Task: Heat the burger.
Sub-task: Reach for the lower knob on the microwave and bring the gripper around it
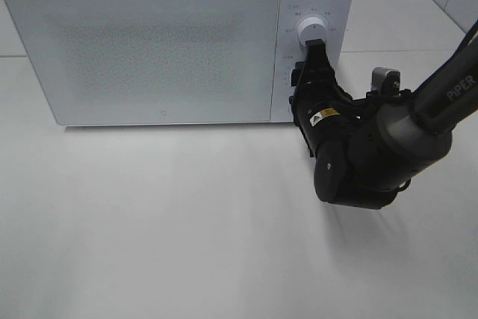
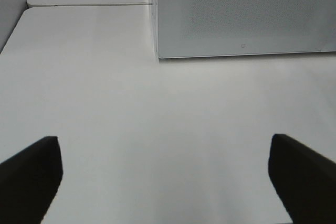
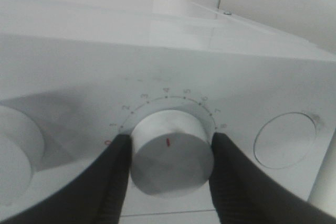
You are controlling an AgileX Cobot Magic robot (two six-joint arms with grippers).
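Right claw (image 3: 169, 145) clamped on timer knob (image 3: 168, 169), fingers touching both its sides; second knob (image 1: 312, 29) just beside, untouched; microwave (image 1: 164, 42) door shut; left claw (image 2: 163, 148) spread wide over counter (image 2: 157, 103); burger not visible in any view.

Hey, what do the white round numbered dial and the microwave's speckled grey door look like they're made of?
The white round numbered dial: probably matte plastic, from its even, dull face and red printed mark. The speckled grey door: likely smooth glass or plastic over fine dot mesh; cannot tell which.

Right arm (image 1: 373, 147) and tool (image 3: 170, 142) are black, with white PIPER lettering (image 1: 461, 86).
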